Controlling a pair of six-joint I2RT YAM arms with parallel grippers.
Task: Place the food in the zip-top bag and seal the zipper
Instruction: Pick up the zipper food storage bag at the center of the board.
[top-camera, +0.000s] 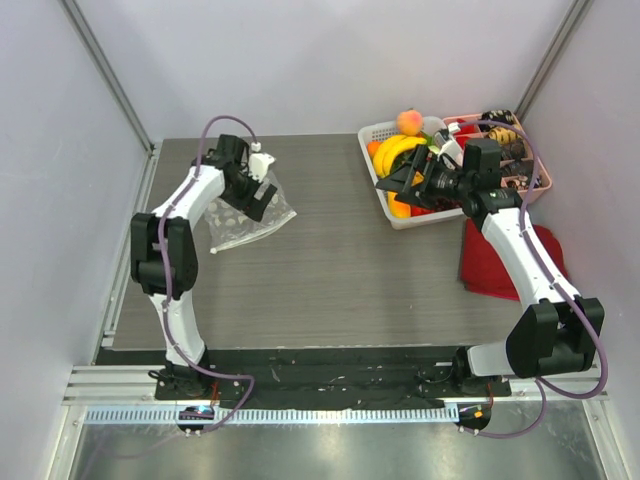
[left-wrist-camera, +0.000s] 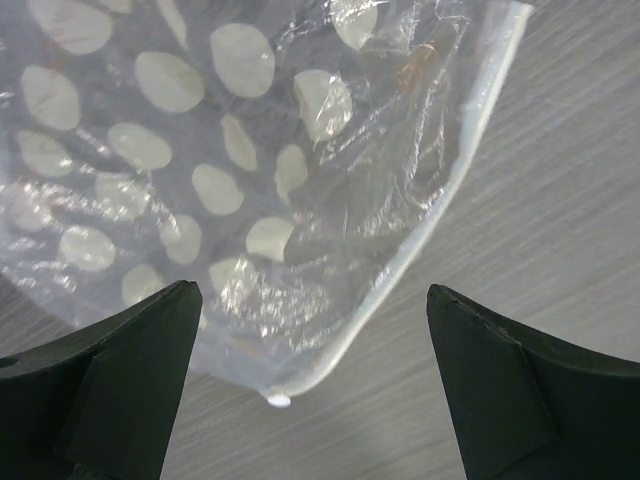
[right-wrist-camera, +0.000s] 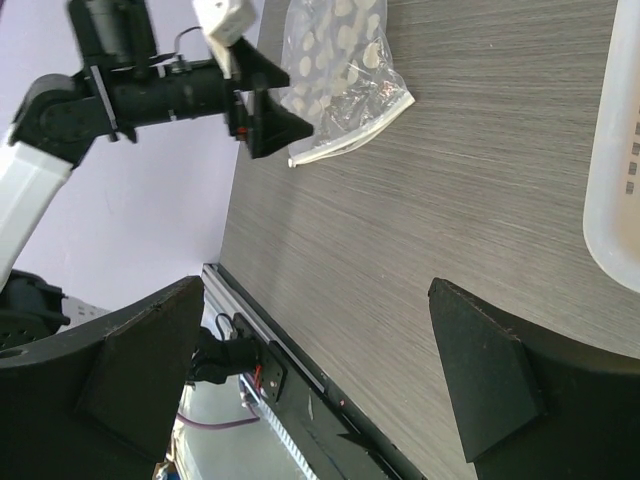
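the zip-top bag (left-wrist-camera: 250, 180) lies slack at the far left of the table (top-camera: 330, 290). it looks like thin, light, crinkly film, likely to slide and buckle if pushed. the zipper (left-wrist-camera: 432, 222) along its mouth is probably the firmest part, so that is the place to pinch. the left gripper (left-wrist-camera: 310, 330) is spread wide with the bag's zipper corner lying between its jaws, not yet clamped. the food (top-camera: 400, 152) sits piled in the basket (top-camera: 372, 133) at the far right, well apart from the bag. it is small, smooth and hard, apt to roll. the right gripper (top-camera: 395, 182) hangs spread and empty at the basket's left rim.
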